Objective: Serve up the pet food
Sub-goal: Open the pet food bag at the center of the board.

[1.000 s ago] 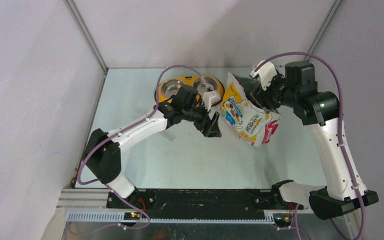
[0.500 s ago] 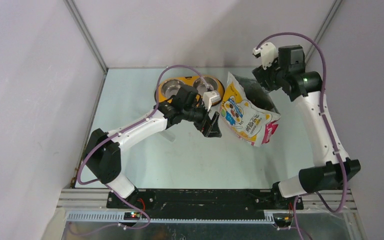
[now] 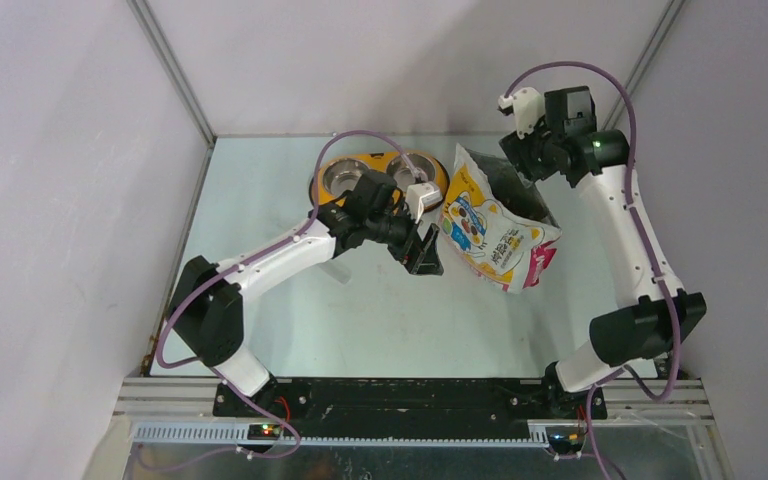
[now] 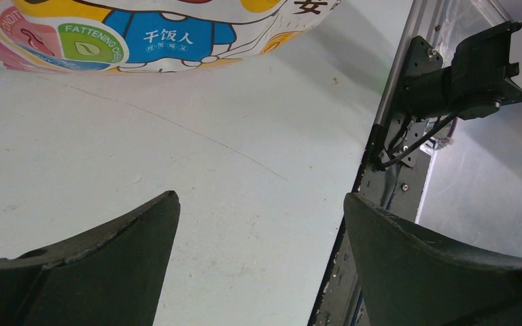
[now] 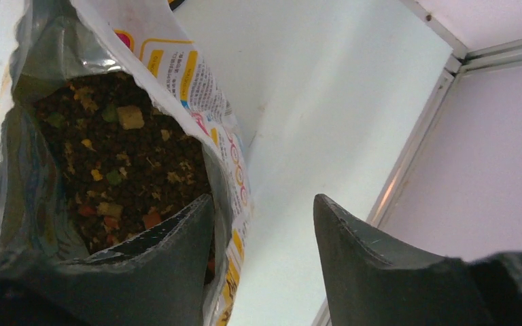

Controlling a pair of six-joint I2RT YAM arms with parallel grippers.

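The pet food (image 5: 119,163) is dark kibble with coloured bits, seen through the open mouth of a yellow-white foil bag (image 3: 490,235) that stands right of centre. My right gripper (image 5: 264,198) hovers open over the bag's back rim. Its left finger is over the mouth and its right finger is outside, with the bag wall (image 5: 234,170) close beside the left finger, not pinched. From above, the right gripper (image 3: 522,160) sits at the bag's top back corner. My left gripper (image 3: 425,252) stands wide open and empty just left of the bag (image 4: 149,34), well above the table.
A yellow double bowl (image 3: 380,178) with steel cups stands behind the left arm, left of the bag. A faint clear plastic shape (image 3: 338,272) lies partly under the left forearm. Walls close off the back and both sides; the right arm's base (image 4: 462,75) is at the near edge.
The right arm has moved down and back, and its gripper has moved from higher up to the bag's back rim. The left arm and the bag have not moved.
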